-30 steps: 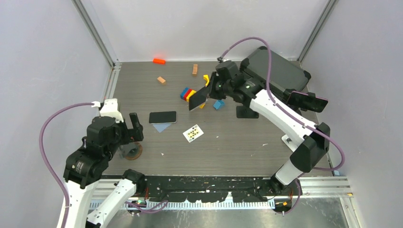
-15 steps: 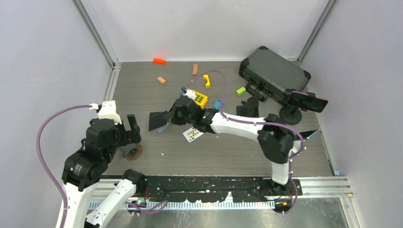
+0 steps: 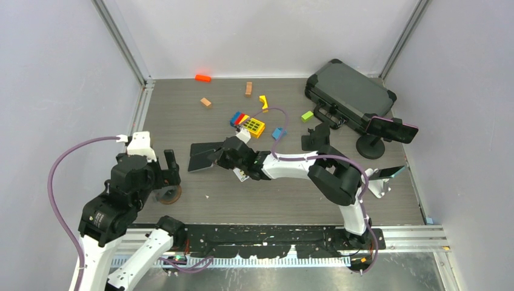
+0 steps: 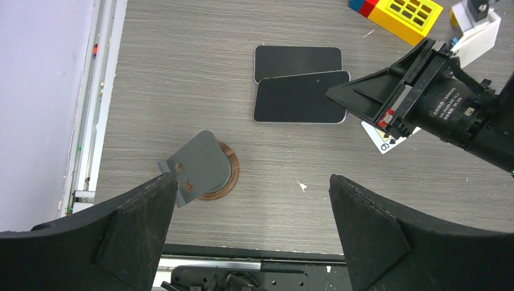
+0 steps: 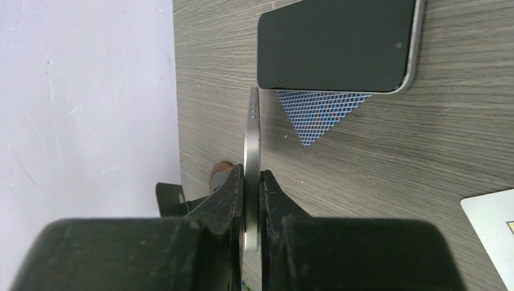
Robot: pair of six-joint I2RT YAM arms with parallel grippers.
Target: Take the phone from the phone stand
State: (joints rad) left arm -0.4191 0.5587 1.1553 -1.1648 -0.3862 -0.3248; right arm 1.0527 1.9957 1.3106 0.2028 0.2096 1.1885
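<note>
The right gripper (image 5: 251, 182) is clamped on one short end of the phone (image 4: 300, 98), whose long axis runs straight out from it, low and just beside a second phone (image 4: 297, 60) lying flat. The left gripper (image 4: 254, 225), wide apart, hangs above the empty grey stand (image 4: 203, 165).

White-and-black arms (image 3: 291, 165); looping purple cables (image 3: 91, 141); matte black jaws

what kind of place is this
Probably a robot test cell: two robot arms bolted to a walled-in table, with props like toy blocks, a black case and a phone.
</note>
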